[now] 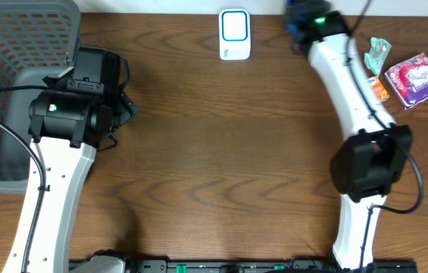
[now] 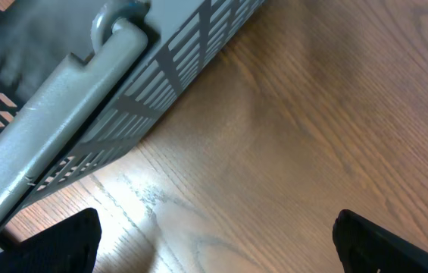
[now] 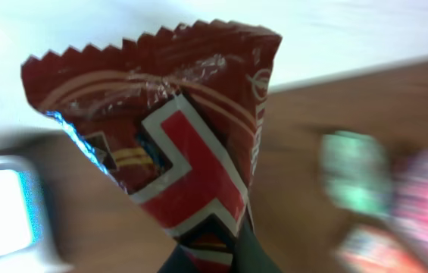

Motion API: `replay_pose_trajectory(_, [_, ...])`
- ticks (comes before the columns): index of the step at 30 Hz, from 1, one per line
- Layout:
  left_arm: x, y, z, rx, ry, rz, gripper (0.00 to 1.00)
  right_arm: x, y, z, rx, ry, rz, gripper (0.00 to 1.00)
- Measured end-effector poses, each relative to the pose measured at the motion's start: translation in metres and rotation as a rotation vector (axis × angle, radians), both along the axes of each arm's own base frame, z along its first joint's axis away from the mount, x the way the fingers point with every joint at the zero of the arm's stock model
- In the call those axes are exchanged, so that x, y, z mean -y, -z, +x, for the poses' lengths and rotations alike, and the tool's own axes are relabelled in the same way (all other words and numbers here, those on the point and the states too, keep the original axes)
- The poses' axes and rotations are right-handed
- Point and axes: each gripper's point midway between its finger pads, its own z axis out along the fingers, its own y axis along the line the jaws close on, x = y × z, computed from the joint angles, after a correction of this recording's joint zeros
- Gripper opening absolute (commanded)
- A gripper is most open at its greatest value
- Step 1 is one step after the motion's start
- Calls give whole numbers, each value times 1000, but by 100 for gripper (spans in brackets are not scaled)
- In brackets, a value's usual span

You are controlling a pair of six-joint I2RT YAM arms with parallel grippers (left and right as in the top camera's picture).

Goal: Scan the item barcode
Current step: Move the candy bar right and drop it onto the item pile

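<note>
Wrapper [image 3: 191, 152] glossy, crinkled, red, zigzag-edged

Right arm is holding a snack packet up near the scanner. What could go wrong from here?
1. The right gripper pinches the red snack packet only at its narrow bottom end, so the crinkly wrapper may slip or swing.
2. No barcode shows on the face seen from the right wrist, and whether one faces the white scanner cannot be told. The scan may miss.
</note>
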Motion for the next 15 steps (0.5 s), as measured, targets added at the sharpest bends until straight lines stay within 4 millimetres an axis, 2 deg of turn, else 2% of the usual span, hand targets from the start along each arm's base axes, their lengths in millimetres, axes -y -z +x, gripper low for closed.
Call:
replay_pose_trajectory(4, [0, 0, 0, 0, 0, 0, 98, 81, 13, -20, -127, 137, -136, 1])
replay_pose_trajectory(7, [0, 0, 0, 0, 0, 0, 98, 135, 22, -32, -202, 201, -166, 2])
replay_pose_trajectory(8, [0, 0, 0, 0, 0, 0, 98, 148, 25, -35, -221, 209, -162, 5])
replay_pose_trajectory(9, [0, 0, 0, 0, 0, 0, 98, 157, 28, -39, -240, 215, -157, 12])
replay_pose_trajectory(10, [0, 0, 0, 0, 0, 0, 98, 166, 30, -42, -256, 218, -148, 26])
replay_pose_trajectory(11, [0, 0, 0, 0, 0, 0, 98, 174, 33, -46, -272, 219, -134, 46])
replay_pose_trajectory(12, [0, 0, 0, 0, 0, 0, 98, 181, 36, -49, -282, 222, -116, 61])
replay_pose_trajectory(13, [0, 0, 0, 0, 0, 0, 98, 189, 40, -53, -301, 219, -92, 68])
replay_pose_trajectory(15, [0, 0, 0, 0, 0, 0, 98, 196, 45, -59, -326, 218, -69, 71])
